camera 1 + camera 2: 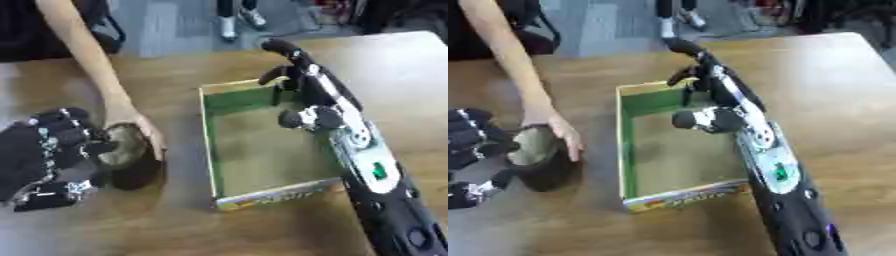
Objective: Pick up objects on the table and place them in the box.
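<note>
Fingers of my left hand [48,150] curl around a dark rounded cup [127,150] at left of frame, which a person's hand [131,120] also touches. I judge it light, stiff; grip the sides. Right hand [302,87] relaxed over the box [210,145].

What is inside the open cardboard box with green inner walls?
The open cardboard box with green inner walls shows only its bare brownish floor. The robot's right hand hangs over its far right corner and hides that part, so I cannot tell what lies under it.
</note>
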You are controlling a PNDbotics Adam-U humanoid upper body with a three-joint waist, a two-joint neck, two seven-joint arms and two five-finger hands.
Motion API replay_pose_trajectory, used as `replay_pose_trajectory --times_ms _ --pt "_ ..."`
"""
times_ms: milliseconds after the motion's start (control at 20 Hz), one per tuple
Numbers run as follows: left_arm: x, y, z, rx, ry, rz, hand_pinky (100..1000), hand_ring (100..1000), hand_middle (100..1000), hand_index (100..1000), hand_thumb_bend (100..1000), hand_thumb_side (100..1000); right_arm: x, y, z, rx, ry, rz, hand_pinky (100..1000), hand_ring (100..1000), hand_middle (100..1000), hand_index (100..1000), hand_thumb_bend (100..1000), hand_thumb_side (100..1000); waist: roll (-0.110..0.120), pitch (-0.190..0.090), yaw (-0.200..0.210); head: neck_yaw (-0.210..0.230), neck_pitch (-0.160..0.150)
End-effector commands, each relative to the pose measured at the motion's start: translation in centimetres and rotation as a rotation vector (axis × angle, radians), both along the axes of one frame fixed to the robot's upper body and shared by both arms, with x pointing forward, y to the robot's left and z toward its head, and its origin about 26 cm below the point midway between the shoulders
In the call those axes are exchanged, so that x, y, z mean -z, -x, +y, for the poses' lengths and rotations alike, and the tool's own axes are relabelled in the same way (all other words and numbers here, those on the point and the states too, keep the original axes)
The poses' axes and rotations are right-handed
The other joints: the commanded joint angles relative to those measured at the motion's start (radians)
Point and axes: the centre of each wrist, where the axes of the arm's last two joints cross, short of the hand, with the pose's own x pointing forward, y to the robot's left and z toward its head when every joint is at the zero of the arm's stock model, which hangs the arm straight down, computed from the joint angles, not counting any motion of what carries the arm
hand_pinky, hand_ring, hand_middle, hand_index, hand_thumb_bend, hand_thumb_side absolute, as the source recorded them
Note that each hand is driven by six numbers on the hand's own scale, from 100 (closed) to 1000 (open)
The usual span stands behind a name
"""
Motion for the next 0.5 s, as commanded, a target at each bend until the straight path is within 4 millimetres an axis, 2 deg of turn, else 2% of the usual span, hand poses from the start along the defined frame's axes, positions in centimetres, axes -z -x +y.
replay_pose_trajectory --times_ms 50,250,500 --pt "-3.1 0.5 -0.3 0.209 0.079 -0.012 646 591 589 806 100 342 -0.7 0.0 -0.1 -0.002 0.001 -0.018 389 655 943 994 1000 541 0.000 -0.020 0.003 0.004 0.001" --pt "-5.1 1.4 -0.4 0.242 0.095 0.122 647 590 588 810 100 348 -0.7 0.0 -0.3 0.003 0.000 -0.018 389 654 943 994 1000 541 -0.002 -0.019 0.005 0.000 0.002" --pt "-6.6 2.0 1.0 0.295 0.053 0.296 656 598 593 817 100 346 -0.7 -0.1 -0.5 0.009 0.001 -0.018 389 654 943 994 1000 540 -0.002 -0.019 0.012 -0.005 0.003"
